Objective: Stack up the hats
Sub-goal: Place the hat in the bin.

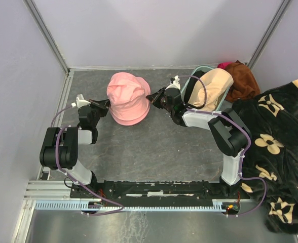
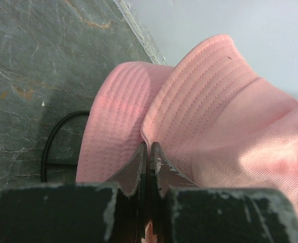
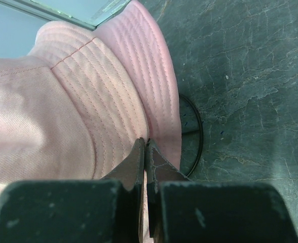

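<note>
Two tools: left tool [image 1: 106,104] and right tool [image 1: 150,97] both closed, pinching opposite brim edges of the upper pink hat [image 1: 127,96].
Location: frame centre, over a second pink hat [image 2: 113,126] on the surface [image 1: 154,147].
Remaining: likely release; beige hat [image 1: 212,87], upper right, not yet stacked.

A: What colours do I have on my screen?
B: I see a pink bucket hat [image 1: 128,98] with rows of matching pink stitching round its brim, on a grey table [image 1: 154,147] veined with pale and rusty streaks.
A: And on the right?
B: I read a beige hat [image 1: 212,88] in a teal basket [image 1: 198,70], a rust-brown cloth [image 1: 243,81], and a black blanket [image 1: 286,152] patterned with beige flowers.
</note>
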`<state>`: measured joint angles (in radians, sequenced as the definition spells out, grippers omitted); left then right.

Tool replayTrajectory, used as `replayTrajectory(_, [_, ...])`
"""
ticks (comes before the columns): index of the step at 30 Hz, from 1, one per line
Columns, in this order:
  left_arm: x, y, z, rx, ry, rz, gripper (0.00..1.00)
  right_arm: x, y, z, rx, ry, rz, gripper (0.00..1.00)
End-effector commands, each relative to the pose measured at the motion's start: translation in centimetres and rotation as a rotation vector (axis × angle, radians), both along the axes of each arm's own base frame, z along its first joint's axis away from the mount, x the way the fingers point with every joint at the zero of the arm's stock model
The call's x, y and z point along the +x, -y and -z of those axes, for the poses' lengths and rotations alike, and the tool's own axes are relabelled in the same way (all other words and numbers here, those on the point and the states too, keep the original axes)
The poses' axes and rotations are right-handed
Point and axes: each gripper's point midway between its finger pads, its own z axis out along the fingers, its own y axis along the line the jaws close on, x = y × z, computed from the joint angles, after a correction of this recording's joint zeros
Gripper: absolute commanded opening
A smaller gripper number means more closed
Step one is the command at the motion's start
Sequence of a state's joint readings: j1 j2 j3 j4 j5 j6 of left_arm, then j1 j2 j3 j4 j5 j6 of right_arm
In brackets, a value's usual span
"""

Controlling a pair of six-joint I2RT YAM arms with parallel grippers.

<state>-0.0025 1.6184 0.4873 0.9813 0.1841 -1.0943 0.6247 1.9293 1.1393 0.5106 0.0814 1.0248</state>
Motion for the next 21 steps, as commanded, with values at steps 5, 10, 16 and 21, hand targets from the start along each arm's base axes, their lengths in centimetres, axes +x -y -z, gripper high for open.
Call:
replayTrajectory(5, [-4.6, 0.7, 7.5, 0.006, -0.311, 0.024, 0.19, -2.2, 2.9, 6.5, -0.212, -0.161, 0.015, 0.01])
replayTrajectory(10, [-4.5, -0.1, 5.2, 0.016, -0.276, -0.023, 0.4, -3.0, 3.2, 5.9, -0.195, -0.146, 0.018, 0.01])
replayTrajectory(16, [-5.3, -1.5, 2.8, 0.033, -0.24, -0.099, 0.51, -3.5, 2.8, 5.0, -0.179, -0.128, 0.001, 0.01])
replayTrajectory(21, [-5.8, -2.3, 1.0, 0.052, -0.211, -0.136, 0.53, -3.2, 1.4, 1.7, -0.122, -0.037, -0.03, 0.01])
